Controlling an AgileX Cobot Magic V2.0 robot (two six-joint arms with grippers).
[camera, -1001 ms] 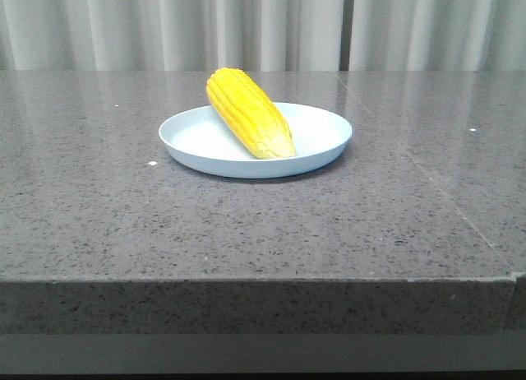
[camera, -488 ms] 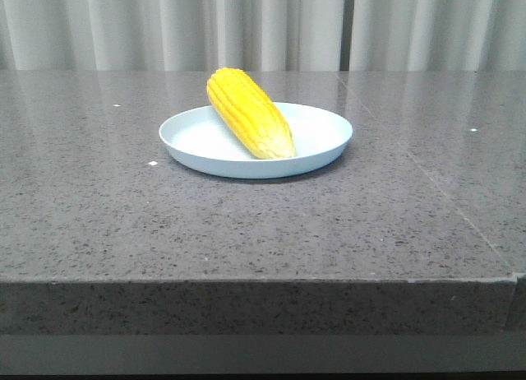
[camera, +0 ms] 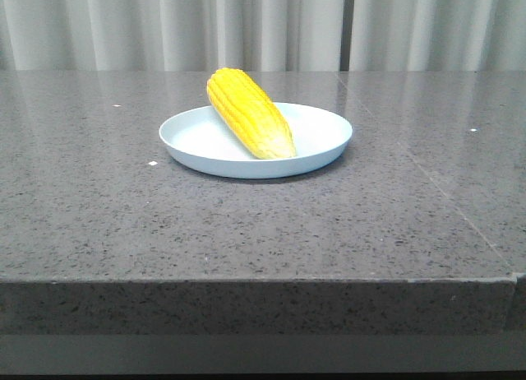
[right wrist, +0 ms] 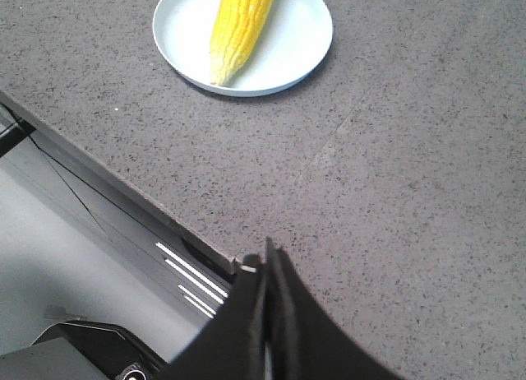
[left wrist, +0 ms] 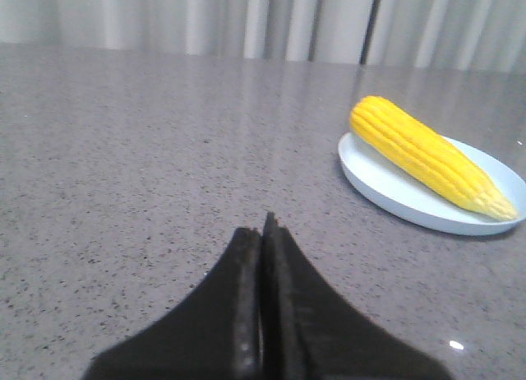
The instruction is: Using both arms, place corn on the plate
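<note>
I see corn (camera: 249, 113) lying diagonally on plate (camera: 329, 136), tip near-right, both grippers (left wrist: 263, 232) (right wrist: 267, 261) pinched closed, empty, well back.

corn (camera: 249, 112) lies diagonally on the plate (camera: 329, 141), center frame, on a grey speckled table (camera: 246, 232); pale curtain (camera: 263, 26) behind.

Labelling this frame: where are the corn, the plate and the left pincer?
corn (camera: 249, 113), front view, middle of the cob.
plate (camera: 193, 140), front view, bare floor left of the cob.
left pincer (left wrist: 264, 229), left wrist view, shut fingertips.
</note>
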